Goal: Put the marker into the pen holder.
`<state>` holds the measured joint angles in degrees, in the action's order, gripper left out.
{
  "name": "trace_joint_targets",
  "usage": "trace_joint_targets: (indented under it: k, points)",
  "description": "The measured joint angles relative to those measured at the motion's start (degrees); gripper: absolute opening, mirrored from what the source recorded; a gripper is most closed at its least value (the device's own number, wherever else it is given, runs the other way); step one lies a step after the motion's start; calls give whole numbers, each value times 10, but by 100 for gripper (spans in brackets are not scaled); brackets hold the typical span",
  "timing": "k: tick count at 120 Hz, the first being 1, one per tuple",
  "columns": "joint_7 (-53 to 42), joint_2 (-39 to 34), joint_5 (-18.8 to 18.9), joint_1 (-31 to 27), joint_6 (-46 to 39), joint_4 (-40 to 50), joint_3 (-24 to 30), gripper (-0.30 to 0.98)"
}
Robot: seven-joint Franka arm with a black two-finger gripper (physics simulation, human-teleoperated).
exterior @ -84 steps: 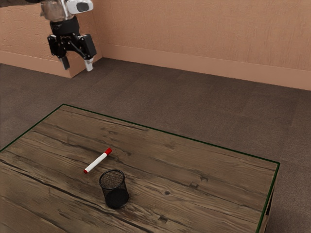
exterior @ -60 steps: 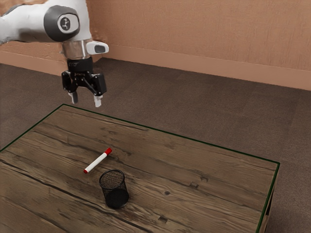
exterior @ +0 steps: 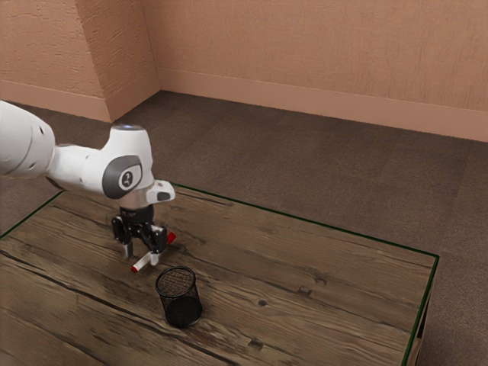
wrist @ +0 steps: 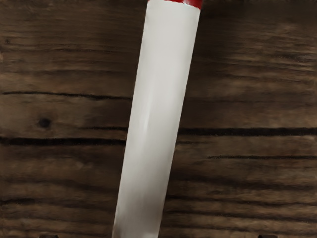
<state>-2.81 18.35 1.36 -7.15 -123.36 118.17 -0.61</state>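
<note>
Gripper [exterior: 142,256] sits lower than before, near the holder [exterior: 181,309], fingers [exterior: 155,258] spread either side of the marker [wrist: 156,119], which lies beside the holder. Judged light and stiff, possibly slippery (round, so liable to roll); recommended hold: mid-length, squarely across.

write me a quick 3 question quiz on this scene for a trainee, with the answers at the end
1. True or false: the pen holder stands upright on the table.
2. Multiple choice: what colour is the long middle part of the marker?
a) blue
b) white
c) green
3. Fill in the missing word: the gripper is down at the marker, and its fingers are ____.

Key: 1. true; 2. b; 3. open
</note>
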Motion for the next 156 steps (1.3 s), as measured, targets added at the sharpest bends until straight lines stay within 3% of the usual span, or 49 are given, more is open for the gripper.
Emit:
trace_joint_targets:
  k: [17,39,64,100,110,131,142,156]
  points:
    - [-39,-19,27,-5,-68,43,8,29]
    - [-76,-33,54,-7,-123,74,19,11]
    - [-106,-21,58,-13,-147,75,20,9]
    - [-126,-33,55,-11,-152,73,20,-5]
    - [-114,-82,58,24,-110,66,21,-6]
    - [-63,-266,68,109,20,96,81,-7]
    - [-36,-354,58,104,62,162,92,-7]
    - [-7,-380,42,102,98,197,104,-6]
